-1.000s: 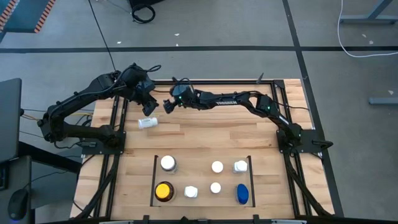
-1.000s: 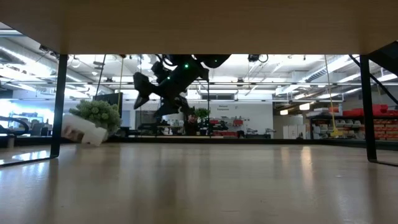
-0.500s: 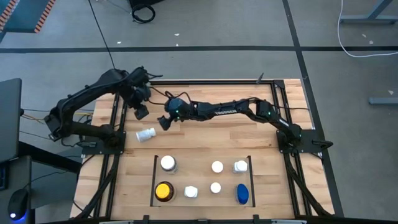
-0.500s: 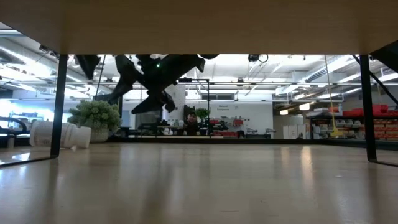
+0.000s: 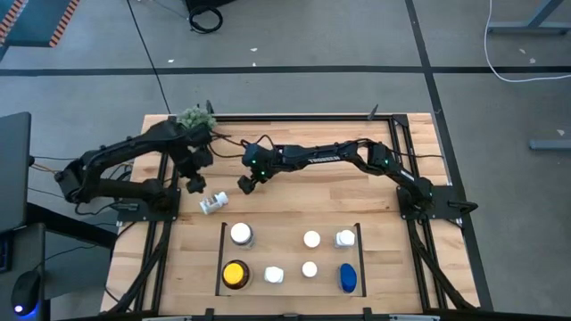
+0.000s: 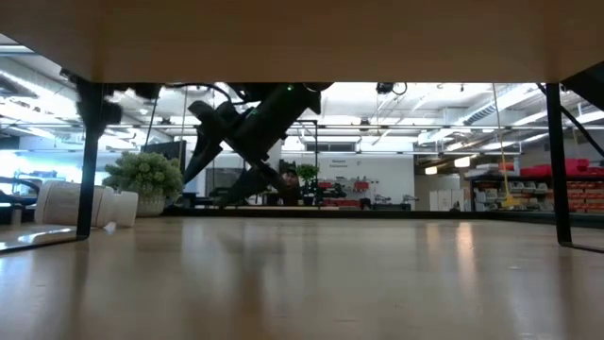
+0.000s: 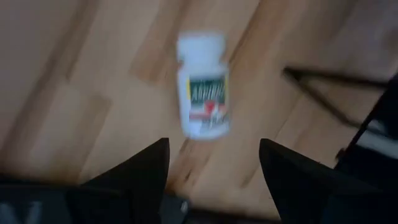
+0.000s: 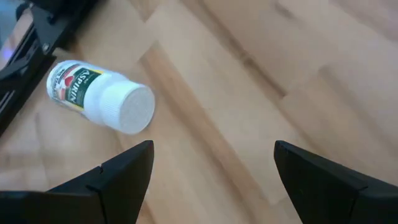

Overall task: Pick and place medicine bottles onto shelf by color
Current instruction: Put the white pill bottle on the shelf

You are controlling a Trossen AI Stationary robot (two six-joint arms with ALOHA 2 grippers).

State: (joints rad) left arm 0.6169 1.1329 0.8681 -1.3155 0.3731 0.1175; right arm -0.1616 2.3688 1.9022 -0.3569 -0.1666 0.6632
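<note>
White aspirin bottle [image 5: 211, 204] lies toppled on the wooden table [image 5: 294, 196]. Left gripper [image 5: 190, 185] and right gripper [image 5: 244, 184] hover close by, fingers apart and empty.

One bottle lies on its side outside the shelf; seven stand upright inside it.

The tipped white medicine bottle [image 5: 211, 204] is found on the light wood table [image 5: 303, 192], near the table's left rail and just outside the black-railed shelf bay [image 5: 221, 259]. The left gripper [image 5: 193, 184] is placed just behind it, the right gripper [image 5: 245, 184] to its right. Within the bay, a white-capped bottle [image 5: 241, 234] is set behind the amber yellow-capped bottle [image 5: 235, 274]; the blue bottle [image 5: 347, 277] is set at the right end, before another white bottle [image 5: 344, 238].
</note>
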